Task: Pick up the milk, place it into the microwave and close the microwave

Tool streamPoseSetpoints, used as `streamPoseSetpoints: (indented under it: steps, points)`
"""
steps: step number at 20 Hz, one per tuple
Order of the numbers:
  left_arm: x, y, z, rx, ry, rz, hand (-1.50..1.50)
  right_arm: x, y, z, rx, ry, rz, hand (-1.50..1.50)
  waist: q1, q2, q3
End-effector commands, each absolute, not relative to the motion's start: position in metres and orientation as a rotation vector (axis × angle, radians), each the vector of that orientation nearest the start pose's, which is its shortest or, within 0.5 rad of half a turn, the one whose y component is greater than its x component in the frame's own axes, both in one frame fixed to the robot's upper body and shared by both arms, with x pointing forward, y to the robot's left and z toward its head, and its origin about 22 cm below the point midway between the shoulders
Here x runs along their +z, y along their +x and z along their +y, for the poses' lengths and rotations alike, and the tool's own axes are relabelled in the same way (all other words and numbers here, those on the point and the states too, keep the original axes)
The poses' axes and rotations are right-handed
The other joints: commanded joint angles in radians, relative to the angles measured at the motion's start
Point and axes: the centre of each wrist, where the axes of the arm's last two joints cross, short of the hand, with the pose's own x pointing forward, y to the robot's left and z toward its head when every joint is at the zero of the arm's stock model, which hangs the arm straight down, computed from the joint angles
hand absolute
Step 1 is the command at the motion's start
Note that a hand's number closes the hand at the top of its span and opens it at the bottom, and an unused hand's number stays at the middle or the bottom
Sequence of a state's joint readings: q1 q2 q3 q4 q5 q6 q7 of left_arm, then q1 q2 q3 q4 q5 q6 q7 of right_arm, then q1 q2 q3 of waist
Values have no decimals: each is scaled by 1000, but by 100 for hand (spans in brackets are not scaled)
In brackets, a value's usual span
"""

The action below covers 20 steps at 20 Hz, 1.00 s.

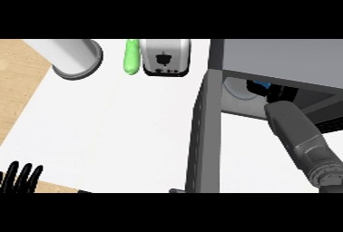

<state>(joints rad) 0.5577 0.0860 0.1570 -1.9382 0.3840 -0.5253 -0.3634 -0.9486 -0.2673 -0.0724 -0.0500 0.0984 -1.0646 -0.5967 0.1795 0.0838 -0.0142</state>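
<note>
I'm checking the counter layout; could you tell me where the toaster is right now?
In the head view, the toaster stands at the far edge of the counter, near the middle, between the green object on its left and the open microwave on its right.

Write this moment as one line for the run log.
right robot hand: inside microwave, fingers hidden | milk: inside, partly seen | microwave door: open | left robot hand: resting, lower left

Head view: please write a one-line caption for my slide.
Right hand reaches inside the open microwave, its door swung out over the white counter; left hand rests at the lower-left edge.
</note>
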Motion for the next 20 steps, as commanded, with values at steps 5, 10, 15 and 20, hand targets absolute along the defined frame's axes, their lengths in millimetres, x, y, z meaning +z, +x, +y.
streamPoseSetpoints:
  steps: [5, 10, 15, 20]
  points:
    - [8, 101, 315, 65, -310, -1882, -150, -15, 411, -243, 401, -1248, -1614, -150, 26, -6, 20]
    - [6, 107, 309, 75, -299, -1881, -150, -15, 414, -212, 458, -1129, -1670, -150, 5, -10, 21]
    - [13, 109, 319, 53, -292, -1913, -150, -18, 413, -188, 466, -1021, -1689, -150, 9, -10, 21]
    - [5, 103, 319, 66, -290, -1902, -150, -11, 417, -181, 437, -871, -1715, -150, -21, -24, 21]
